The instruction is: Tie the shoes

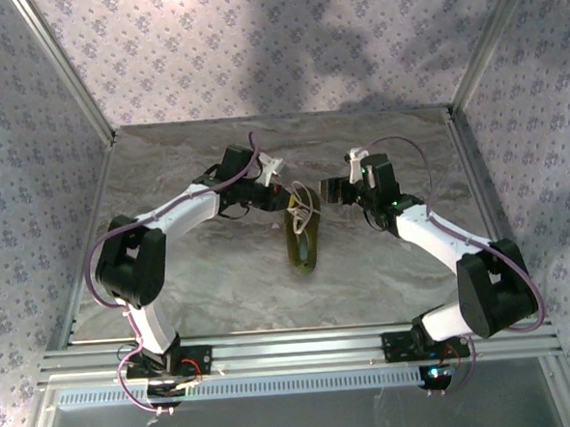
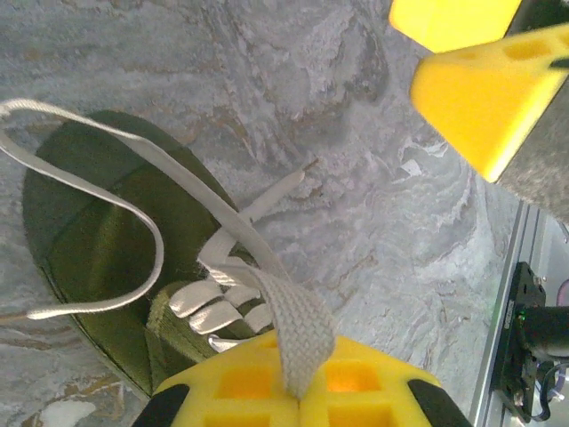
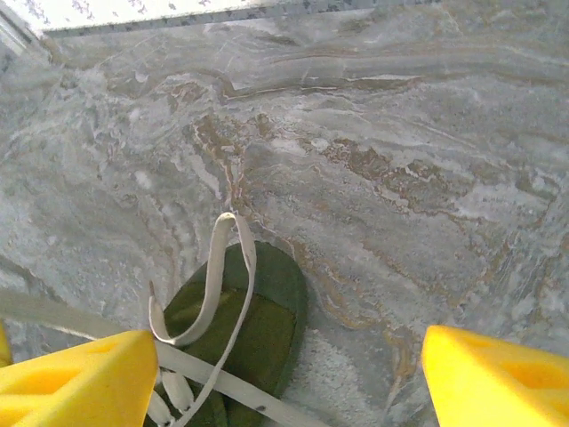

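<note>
The olive-green shoe point(image 1: 303, 243) lay near the middle of the marbled grey surface point(image 1: 211, 276), between the ends of the two arms, its length running toward and away from the bases.

The left arm point(image 1: 183, 215) reached in from the left to the shoe's far end. The left fingers point(image 2: 373, 378) were clamped shut on a flat white lace point(image 2: 298, 329), which rose taut from the laced front of the shoe into the seam between the yellow blocks.

A thinner strand point(image 2: 156, 245) curled in a loose loop across the shoe's green toe.

The right arm point(image 1: 431, 234) came in from the right and ended just beside the shoe. The right fingers point(image 3: 80, 382) stood wide apart and gripped nothing, hanging above one end of the shoe with the toe and a lace showing between them. A lace loop stood up over that end in the right wrist view. Another strand ran past the lower edge of one finger; whether it touched could not be told.
</note>
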You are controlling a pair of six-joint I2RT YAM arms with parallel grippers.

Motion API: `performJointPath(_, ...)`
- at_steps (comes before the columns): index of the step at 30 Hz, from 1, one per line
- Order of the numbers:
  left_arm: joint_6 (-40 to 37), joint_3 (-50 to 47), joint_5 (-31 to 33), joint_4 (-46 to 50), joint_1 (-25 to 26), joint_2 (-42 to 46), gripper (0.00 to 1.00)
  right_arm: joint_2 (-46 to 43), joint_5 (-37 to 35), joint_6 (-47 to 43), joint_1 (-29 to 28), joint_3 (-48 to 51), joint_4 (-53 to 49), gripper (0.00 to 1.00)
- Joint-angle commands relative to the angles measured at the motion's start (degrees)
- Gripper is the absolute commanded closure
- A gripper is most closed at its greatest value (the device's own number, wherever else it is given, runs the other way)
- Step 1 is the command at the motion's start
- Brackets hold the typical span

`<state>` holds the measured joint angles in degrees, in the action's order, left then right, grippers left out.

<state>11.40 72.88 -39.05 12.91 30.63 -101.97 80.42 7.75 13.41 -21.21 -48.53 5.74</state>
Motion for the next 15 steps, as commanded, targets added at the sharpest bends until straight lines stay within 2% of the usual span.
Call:
performJointPath(1,-2.18,2.55,-1.82,1.84,-0.14,0.72,1.00,0.62,7.05,-5.58,1.72,-3.54,-3.11,0.22)
performJointPath(3,-2.09,2.76,-2.06,1.69,-0.30,0.64,1.00,1.93,17.73,-5.76,4.25,-4.63,-3.62,0.24)
performJointPath(4,-1.93,2.71,-2.09,1.42,-0.38,0.55,1.00,2.50,20.02,-5.72,4.66,-4.34,-2.40,0.26)
performJointPath(7,-1.00,3.03,-2.76,1.07,-0.72,0.34,1.00,4.13,21.75,-6.66,4.67,-3.45,-0.12,0.31)
performJointPath(9,-0.02,3.58,-3.03,1.05,-0.86,-0.10,1.00,5.23,24.82,-8.44,3.92,-3.89,-0.21,0.42)
performJointPath(10,0.73,3.88,-3.05,1.07,-0.84,-0.30,1.00,5.27,25.00,-8.95,3.04,-3.70,0.30,0.46)
performJointPath(15,4.80,5.74,-3.32,1.46,-0.84,-1.88,1.00,4.65,17.99,-10.26,-3.48,-1.16,3.42,0.49)
